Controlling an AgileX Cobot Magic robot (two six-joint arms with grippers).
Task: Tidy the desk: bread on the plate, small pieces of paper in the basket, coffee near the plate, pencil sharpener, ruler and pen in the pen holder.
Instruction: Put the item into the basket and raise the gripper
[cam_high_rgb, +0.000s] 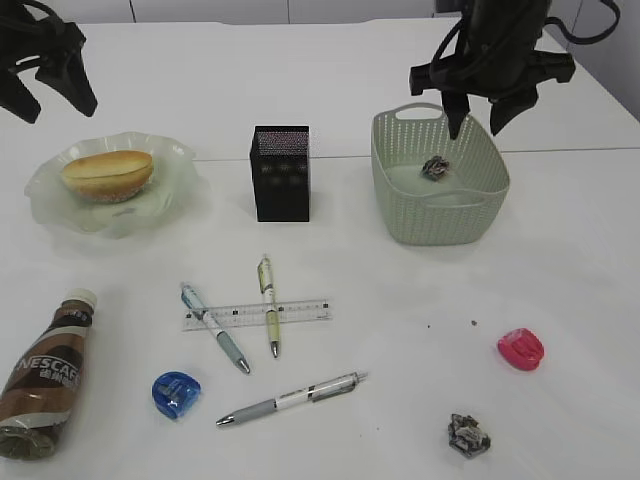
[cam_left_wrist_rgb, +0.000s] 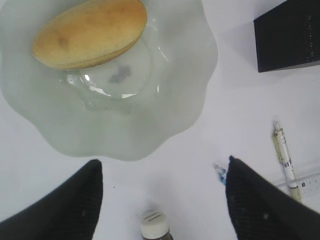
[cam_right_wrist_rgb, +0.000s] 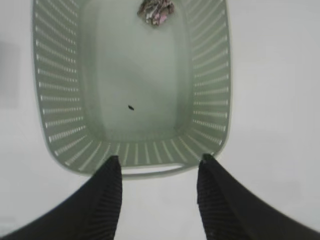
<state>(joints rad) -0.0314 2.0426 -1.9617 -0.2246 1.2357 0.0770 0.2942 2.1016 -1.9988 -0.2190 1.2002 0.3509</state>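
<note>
Directly beneath the right tool (cam_high_rgb: 478, 125), whose jaws stand apart and hold nothing, a crumpled scrap of paper (cam_high_rgb: 435, 167) lies on the floor of the pale green slotted plastic basket (cam_high_rgb: 480, 215). The paper step looks half done: a second crumpled scrap (cam_high_rgb: 468, 435) sits on the desk (cam_high_rgb: 560, 270) well in front of that tool, near the pink pencil sharpener (cam_high_rgb: 521, 349). The next move probably calls for lowering that tool onto the basket rim. The left tool (cam_left_wrist_rgb: 162, 200) hangs open and empty, with the golden bread roll (cam_left_wrist_rgb: 90, 32) on the frosted glass plate (cam_left_wrist_rgb: 165, 100) ahead of it.
</note>
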